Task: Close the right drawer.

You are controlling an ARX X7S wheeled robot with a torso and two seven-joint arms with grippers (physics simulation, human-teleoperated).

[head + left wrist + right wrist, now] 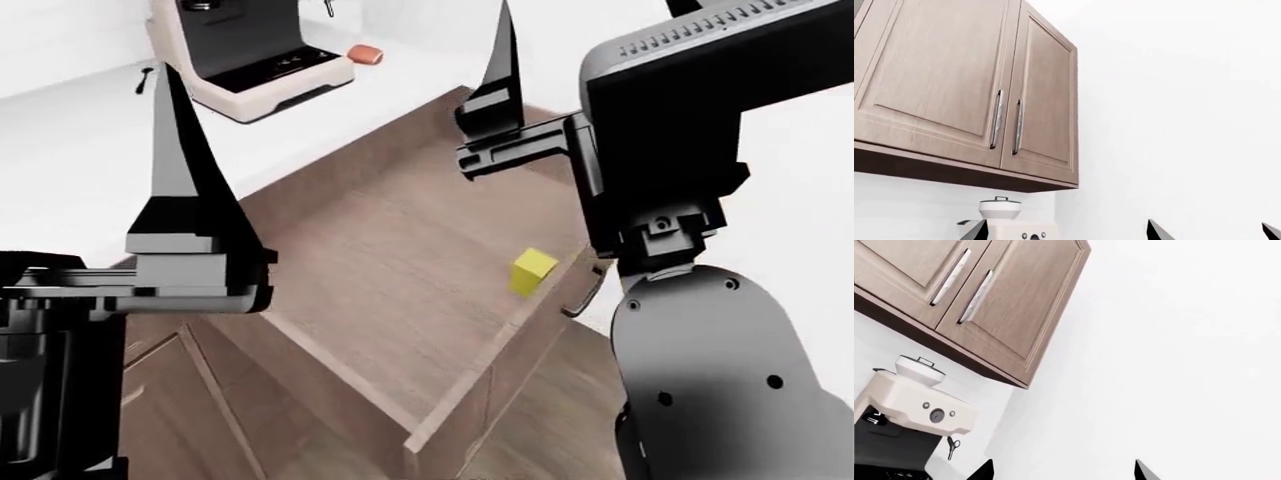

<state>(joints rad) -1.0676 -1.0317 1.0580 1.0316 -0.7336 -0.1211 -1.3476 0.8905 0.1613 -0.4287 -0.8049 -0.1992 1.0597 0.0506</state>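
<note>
While the right drawer [400, 270] stands pulled out below the bench [80, 130], a yellow block [533, 271] is seen inside; both the left hand [200, 190] and right hand [501, 100] are held apart, empty.

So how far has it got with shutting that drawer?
Nothing looks done yet: the right drawer stands pulled far out, with a yellow block lying inside near its front. Neither tool touches it; the left tool and the right tool are raised above it, pointing up, and both look open. All of the pushing remains, probably against the front by the handle.
</note>
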